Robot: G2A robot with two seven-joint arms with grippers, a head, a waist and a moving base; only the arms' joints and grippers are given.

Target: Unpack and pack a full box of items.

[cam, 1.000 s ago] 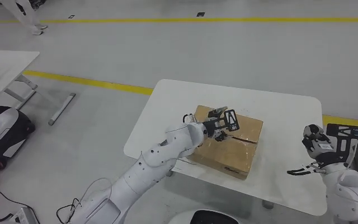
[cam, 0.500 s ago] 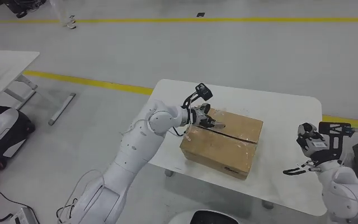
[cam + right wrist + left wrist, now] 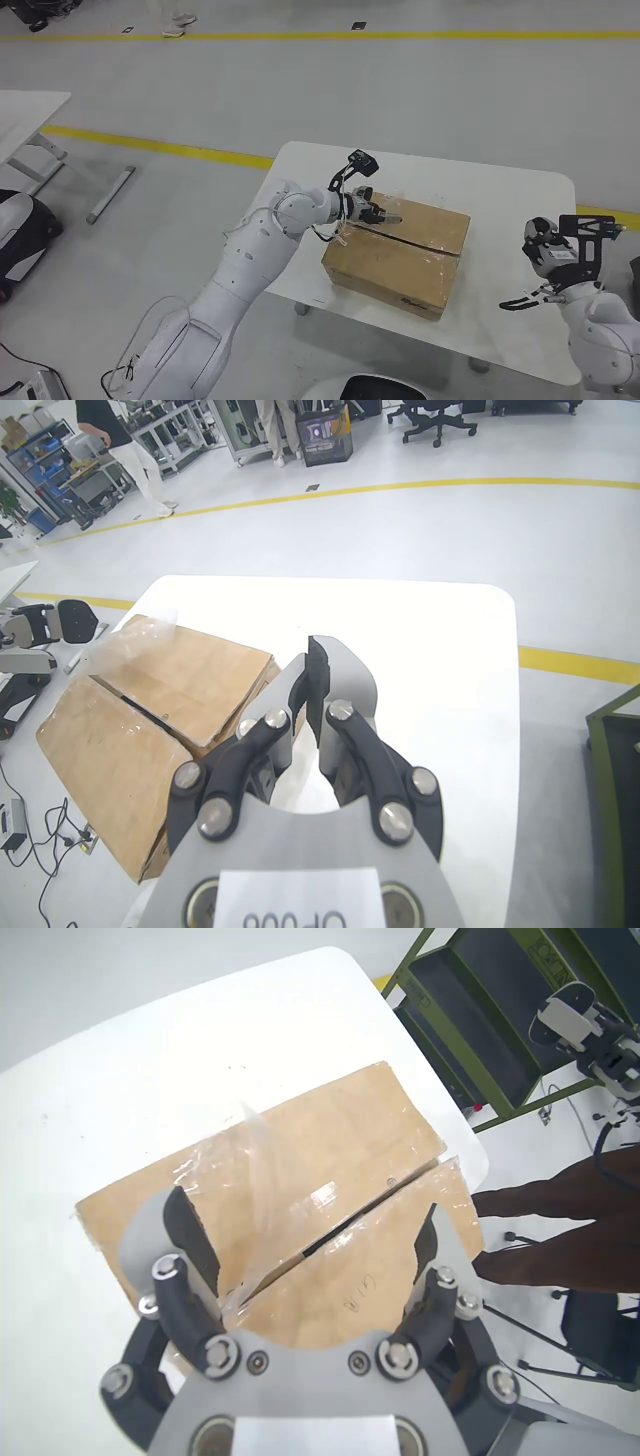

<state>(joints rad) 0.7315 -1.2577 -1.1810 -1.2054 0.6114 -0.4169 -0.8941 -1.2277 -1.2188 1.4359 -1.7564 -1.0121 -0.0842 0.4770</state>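
A closed brown cardboard box [image 3: 400, 250] lies on the white table [image 3: 500, 195]. Its top flaps meet at a narrow, slightly parted seam [image 3: 345, 1228] under clear tape. A loose strip of clear tape [image 3: 255, 1163] stands up from the box end nearest my left gripper. My left gripper [image 3: 305, 1233] hovers open over that end [image 3: 378, 214], its fingers astride the seam with nothing between them. My right gripper [image 3: 311, 665] is shut on nothing, above bare table off the box's other end [image 3: 560, 255]. The box [image 3: 150, 700] and its loose tape [image 3: 135, 640] lie to its left.
Bare tabletop stretches behind the box and to its right. A green metal rack [image 3: 475, 1028] stands just past the table's right edge. Another white table [image 3: 25, 110] is far left, with cables [image 3: 45, 840] on the floor below.
My left gripper drew back from over the middle of the box top to its left end, then held there. The right arm drifted slightly left toward the box.
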